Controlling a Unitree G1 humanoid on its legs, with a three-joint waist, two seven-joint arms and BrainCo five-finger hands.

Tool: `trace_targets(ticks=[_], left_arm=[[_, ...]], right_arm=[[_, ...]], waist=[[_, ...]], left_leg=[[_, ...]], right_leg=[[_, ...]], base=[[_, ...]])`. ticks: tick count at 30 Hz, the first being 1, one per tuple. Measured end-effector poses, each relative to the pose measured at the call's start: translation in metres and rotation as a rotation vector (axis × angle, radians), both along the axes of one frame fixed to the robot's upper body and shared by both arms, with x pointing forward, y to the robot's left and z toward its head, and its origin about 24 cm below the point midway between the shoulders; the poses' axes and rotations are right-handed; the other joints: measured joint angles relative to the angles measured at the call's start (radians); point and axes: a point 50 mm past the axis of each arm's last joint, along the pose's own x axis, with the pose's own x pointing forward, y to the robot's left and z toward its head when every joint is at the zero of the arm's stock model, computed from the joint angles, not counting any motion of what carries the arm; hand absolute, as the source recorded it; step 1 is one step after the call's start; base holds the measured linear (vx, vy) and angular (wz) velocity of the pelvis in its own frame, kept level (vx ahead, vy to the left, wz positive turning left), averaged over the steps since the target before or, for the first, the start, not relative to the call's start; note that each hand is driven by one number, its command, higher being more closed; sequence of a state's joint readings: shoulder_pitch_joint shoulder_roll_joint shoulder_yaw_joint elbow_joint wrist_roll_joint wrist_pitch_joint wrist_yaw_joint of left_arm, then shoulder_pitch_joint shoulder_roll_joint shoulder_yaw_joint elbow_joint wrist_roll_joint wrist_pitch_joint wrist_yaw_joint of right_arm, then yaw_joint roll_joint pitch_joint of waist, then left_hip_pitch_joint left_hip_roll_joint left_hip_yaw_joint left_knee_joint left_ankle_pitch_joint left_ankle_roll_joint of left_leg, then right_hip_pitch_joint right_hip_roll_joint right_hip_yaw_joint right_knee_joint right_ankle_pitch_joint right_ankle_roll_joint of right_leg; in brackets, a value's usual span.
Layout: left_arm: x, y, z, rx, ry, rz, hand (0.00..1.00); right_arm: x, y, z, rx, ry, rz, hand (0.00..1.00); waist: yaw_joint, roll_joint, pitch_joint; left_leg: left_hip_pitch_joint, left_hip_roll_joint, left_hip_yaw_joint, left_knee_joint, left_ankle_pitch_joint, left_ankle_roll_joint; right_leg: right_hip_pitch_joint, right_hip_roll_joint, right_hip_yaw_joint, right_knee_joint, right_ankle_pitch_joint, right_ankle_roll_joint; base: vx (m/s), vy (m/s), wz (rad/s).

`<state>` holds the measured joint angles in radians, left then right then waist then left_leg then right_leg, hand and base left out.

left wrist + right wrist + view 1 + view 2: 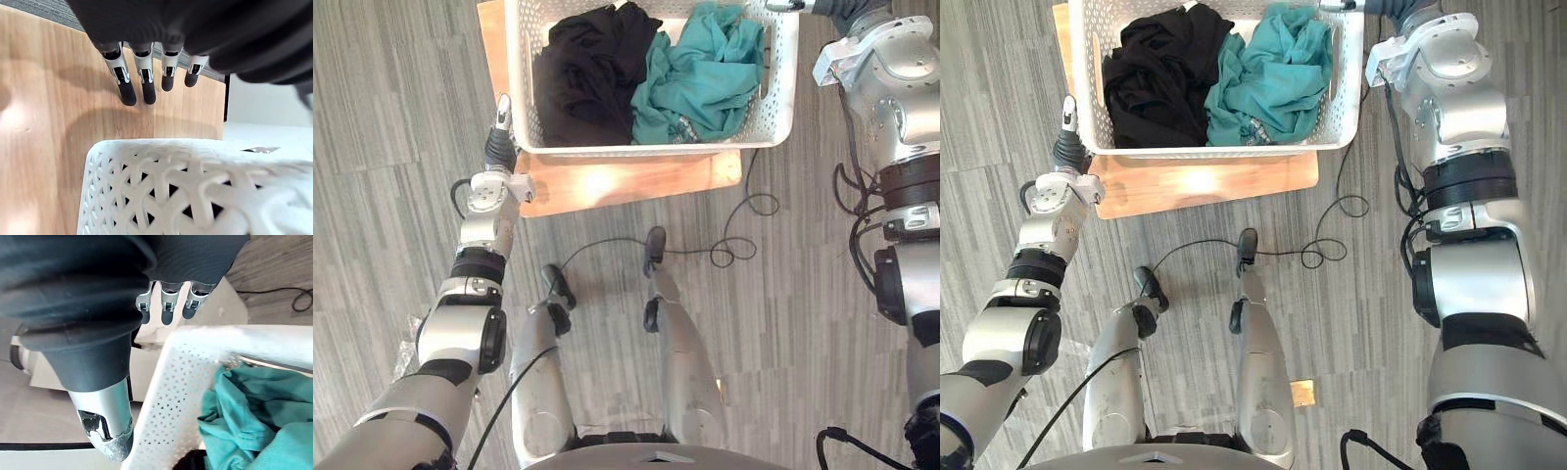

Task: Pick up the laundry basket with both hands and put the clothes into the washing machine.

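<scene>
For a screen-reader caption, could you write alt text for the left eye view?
A white perforated plastic laundry basket holding black clothes and teal clothes sits on a light wooden board on grey floor. The open left hand stands beside its left wall, the right hand by its far right corner.

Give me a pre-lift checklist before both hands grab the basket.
1. Left hand grip: not ok; fingers straight, beside the laundry basket's left wall.
2. Right hand grip: not ok; fingers straight by the far right corner, nothing clasped.
3. Hands opposite each other: not ok; left by the near corner, right by the far one.
4. Black clothes and teal clothes inside the rim: ok.
5. Basket seated on wooden board: ok, right end overhangs.
</scene>
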<state>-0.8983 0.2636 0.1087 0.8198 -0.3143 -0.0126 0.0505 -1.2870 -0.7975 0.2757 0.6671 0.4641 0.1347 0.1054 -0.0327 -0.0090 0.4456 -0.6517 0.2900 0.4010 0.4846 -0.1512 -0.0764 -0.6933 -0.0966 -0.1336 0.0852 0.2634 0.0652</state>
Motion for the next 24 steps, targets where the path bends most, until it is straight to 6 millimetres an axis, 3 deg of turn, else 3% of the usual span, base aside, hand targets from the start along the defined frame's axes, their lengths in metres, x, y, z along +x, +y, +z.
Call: trace_targets(ticks=[9, 17, 21, 24], left_arm=[[0.001, 0.004, 0.000, 0.035, 0.007, -0.019, 0.00], [0.002, 0.004, 0.003, 0.023, 0.006, -0.018, 0.00], [0.002, -0.001, 0.010, 0.025, -0.011, -0.036, 0.00], [-0.001, -0.008, 0.027, 0.044, -0.078, -0.081, 0.00]], right_arm=[[-0.001, -0.035, -0.009, -0.160, 0.110, -0.139, 0.00], [-0.005, -0.075, -0.021, -0.051, 0.165, -0.263, 0.00], [-0.006, -0.087, -0.049, -0.043, 0.238, -0.286, 0.00], [-0.006, -0.091, -0.068, -0.052, 0.290, -0.288, 0.00]], waist=[[0.001, 0.000, 0.000], [-0.003, 0.000, 0.000], [-0.001, 0.000, 0.000], [0.002, 0.000, 0.000]], left_leg=[[0.000, 0.001, -0.017, -0.017, 0.003, -0.003], [0.007, -0.004, -0.018, -0.037, 0.016, -0.006], [0.005, -0.005, -0.020, -0.039, 0.019, -0.006], [-0.001, -0.007, -0.022, -0.037, 0.019, -0.005]], right_leg=[[0.002, 0.000, -0.039, 0.000, 0.027, -0.004], [0.020, 0.001, -0.044, -0.036, 0.045, -0.011], [0.021, 0.000, -0.046, -0.036, 0.045, -0.010], [0.021, 0.000, -0.049, -0.043, 0.045, -0.010]], base=[[0.04, -0.009, 0.03], [0.03, -0.014, 0.01], [0.00, -0.008, 0.01], [0.00, 0.000, 0.00]])
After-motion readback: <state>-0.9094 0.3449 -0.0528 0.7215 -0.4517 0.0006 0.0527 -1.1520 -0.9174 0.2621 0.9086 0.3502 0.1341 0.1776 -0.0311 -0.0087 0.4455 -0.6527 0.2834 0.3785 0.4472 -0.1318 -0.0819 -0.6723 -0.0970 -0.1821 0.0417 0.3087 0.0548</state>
